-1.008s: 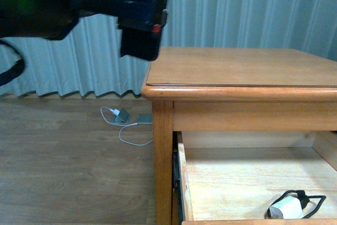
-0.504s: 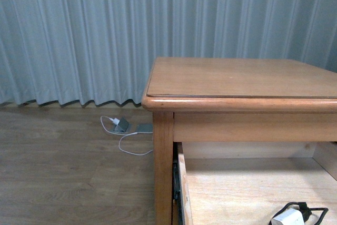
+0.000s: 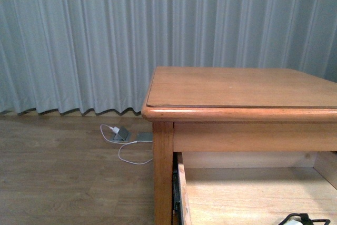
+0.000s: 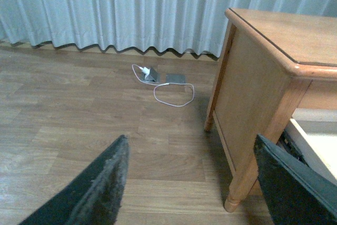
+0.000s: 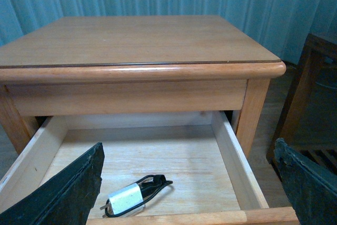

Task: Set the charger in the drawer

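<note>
Your left end effector (image 4: 190, 148) and right end effector (image 5: 189, 151) both stood spread wide, empty. The charger (image 5: 131, 196) lay inside the open drawer (image 5: 231, 151), at 5 o'clock in the front view.

No text, label, brand, number or sign can be read in any of the three views. The white body of the charger (image 5: 125, 198), lying in the drawer (image 5: 231, 164), is too small to show any print.
</note>
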### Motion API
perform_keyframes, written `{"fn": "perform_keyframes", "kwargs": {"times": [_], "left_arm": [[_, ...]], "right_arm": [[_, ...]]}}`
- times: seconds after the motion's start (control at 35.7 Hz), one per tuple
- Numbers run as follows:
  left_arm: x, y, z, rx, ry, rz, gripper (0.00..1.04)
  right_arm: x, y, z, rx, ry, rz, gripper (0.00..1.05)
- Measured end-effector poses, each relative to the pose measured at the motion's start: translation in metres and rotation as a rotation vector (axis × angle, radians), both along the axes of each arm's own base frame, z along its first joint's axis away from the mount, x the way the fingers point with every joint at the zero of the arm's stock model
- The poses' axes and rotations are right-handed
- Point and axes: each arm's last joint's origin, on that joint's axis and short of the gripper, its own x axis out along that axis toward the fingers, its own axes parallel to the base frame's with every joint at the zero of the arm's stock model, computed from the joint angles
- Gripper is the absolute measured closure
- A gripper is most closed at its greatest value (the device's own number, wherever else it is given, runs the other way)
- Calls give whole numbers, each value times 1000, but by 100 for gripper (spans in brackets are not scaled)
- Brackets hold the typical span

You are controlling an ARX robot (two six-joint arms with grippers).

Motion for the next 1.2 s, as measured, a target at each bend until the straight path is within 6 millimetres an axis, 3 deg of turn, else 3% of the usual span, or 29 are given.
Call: {"fn": "perform_keyframes", "kwargs": {"times": [0.39,0.84,1.2], "left_arm": [[-13,0,-20,38,-5,-8,100],[-14,0,-36,40,-6,-8,101],[-15,0,-35,43,-21,-8,101]], "right_arm": [[0,0,0,0,0,0,9],[0,0,0,0,0,0,9],[0,0,0,0,1,0,9]]}}
